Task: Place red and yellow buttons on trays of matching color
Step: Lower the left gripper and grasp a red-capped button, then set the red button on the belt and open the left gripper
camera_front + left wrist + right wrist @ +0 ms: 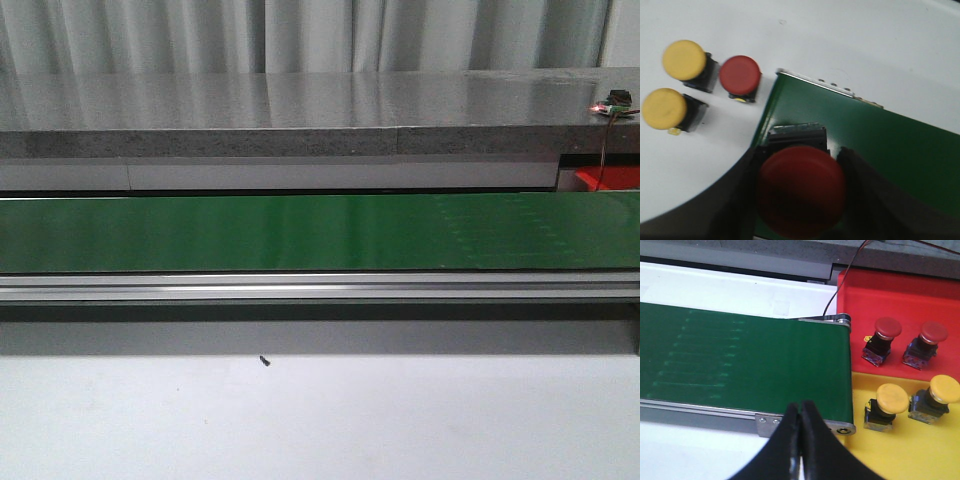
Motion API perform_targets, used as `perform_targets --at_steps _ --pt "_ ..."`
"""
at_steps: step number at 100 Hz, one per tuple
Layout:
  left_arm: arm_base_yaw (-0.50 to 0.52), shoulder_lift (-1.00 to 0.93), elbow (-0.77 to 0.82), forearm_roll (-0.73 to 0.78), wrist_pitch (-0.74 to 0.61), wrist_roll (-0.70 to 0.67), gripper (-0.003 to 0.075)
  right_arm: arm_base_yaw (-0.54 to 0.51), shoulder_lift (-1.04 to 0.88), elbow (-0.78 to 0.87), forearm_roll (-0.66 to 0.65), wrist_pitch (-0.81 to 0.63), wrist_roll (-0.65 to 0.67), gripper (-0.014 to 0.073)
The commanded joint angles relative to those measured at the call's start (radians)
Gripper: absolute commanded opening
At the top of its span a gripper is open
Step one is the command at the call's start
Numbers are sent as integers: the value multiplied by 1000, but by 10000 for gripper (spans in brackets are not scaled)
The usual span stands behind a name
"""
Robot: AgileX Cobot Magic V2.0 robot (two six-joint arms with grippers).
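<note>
Here the left gripper (801, 200) is clamped on a red mushroom-head push button (801, 190), held over the near end of the green conveyor belt (890, 150). On the white table (865, 40), at about ten o'clock from it, wait two yellow-capped buttons (684, 60) and one more red button (740, 75). I judge the step is setting it down: lower it square and upright onto the belt, well inside the edge, before letting go. The right gripper (801, 415), fingers together and empty, hovers by the belt's far end, with the red tray (940, 290) and yellow tray (900, 455) at about two o'clock, each holding two matching buttons.
</note>
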Motion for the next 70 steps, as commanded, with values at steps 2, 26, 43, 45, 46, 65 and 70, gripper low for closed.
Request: perform_targets --at_steps 2,26,43,45,46,65,70 --pt "-45 -51 10 -17 -57 0 105 1 -4 -27 11 -63 -8 -122" --pt "-83 -51 138 -17 -158 0 106 1 -4 -27 11 -65 -8 -122" --pt "-83 -51 150 -17 -155 7 182 1 -4 -27 11 -68 -8 -122" --pt "-83 -51 150 -17 -152 7 200 1 -4 -27 11 -68 -8 -122" --pt "-83 -51 150 -17 -151 7 219 1 -4 -27 11 -68 -8 -122" --pt "-83 -51 150 -24 -131 18 499 1 -4 -27 11 -69 -8 -122" --pt "-83 -51 150 -31 -131 25 536 1 -4 -27 11 -69 -8 -122"
